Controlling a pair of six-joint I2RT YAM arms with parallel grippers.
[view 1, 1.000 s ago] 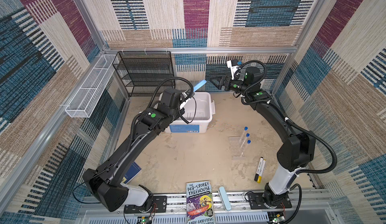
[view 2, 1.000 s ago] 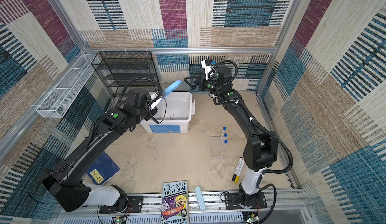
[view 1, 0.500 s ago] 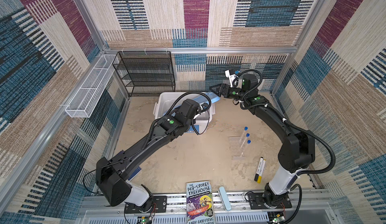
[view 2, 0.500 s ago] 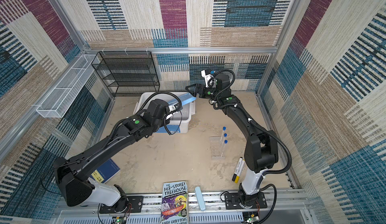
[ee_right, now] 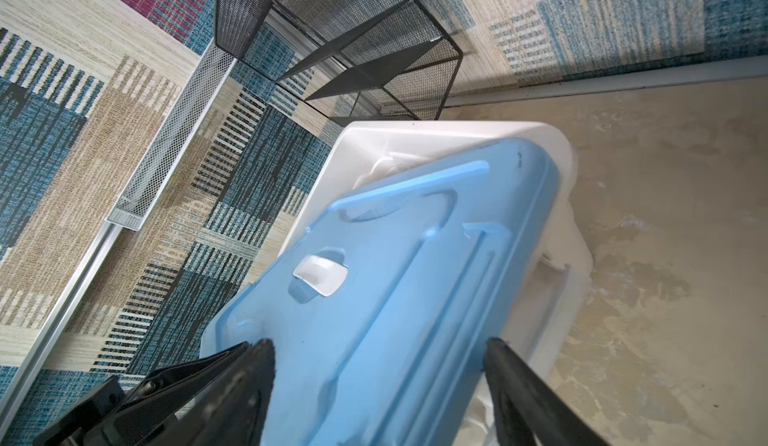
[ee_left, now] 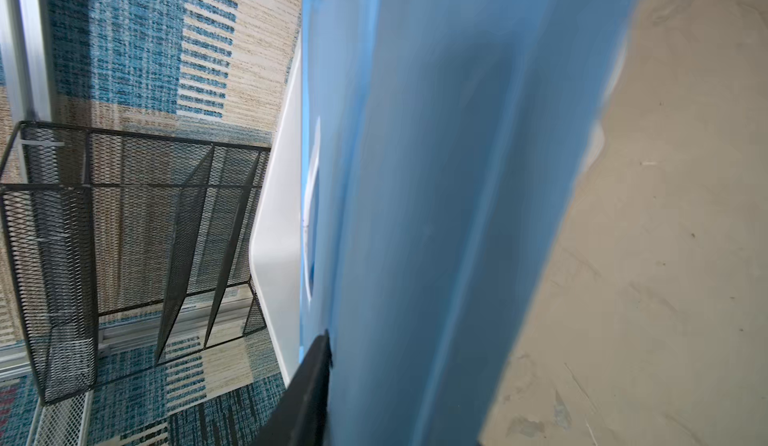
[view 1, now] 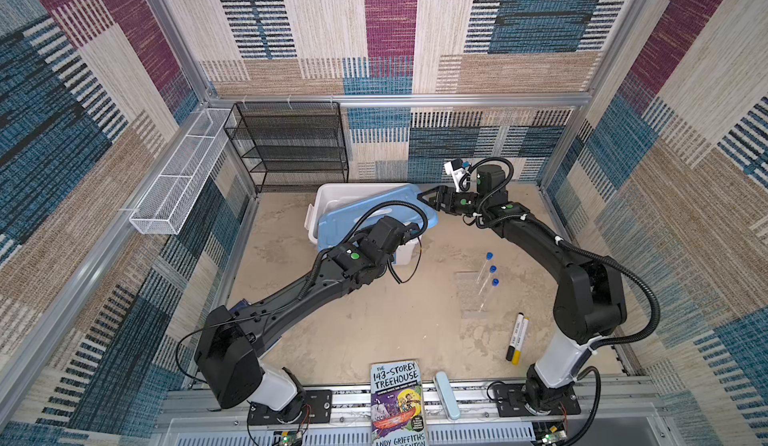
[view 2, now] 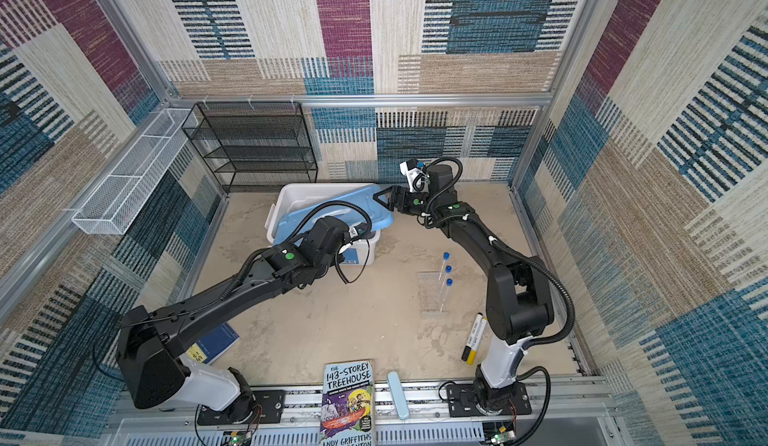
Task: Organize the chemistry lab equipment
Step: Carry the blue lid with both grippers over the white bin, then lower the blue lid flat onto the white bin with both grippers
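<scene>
The enclosure walls (view 1: 390,28) on three sides are faced with woven fabric in striped patches of blue, maroon, beige and cream, held in an aluminium frame (view 1: 399,101) with upright posts at the rear corners. A black mesh shelf unit (view 1: 291,144) of several tiers stands against the back wall towards the left, and a long white wire basket (view 1: 178,174) is fixed along the left wall just beside it. The surface (view 1: 374,319) is mottled sandy beige, evenly lit.
</scene>
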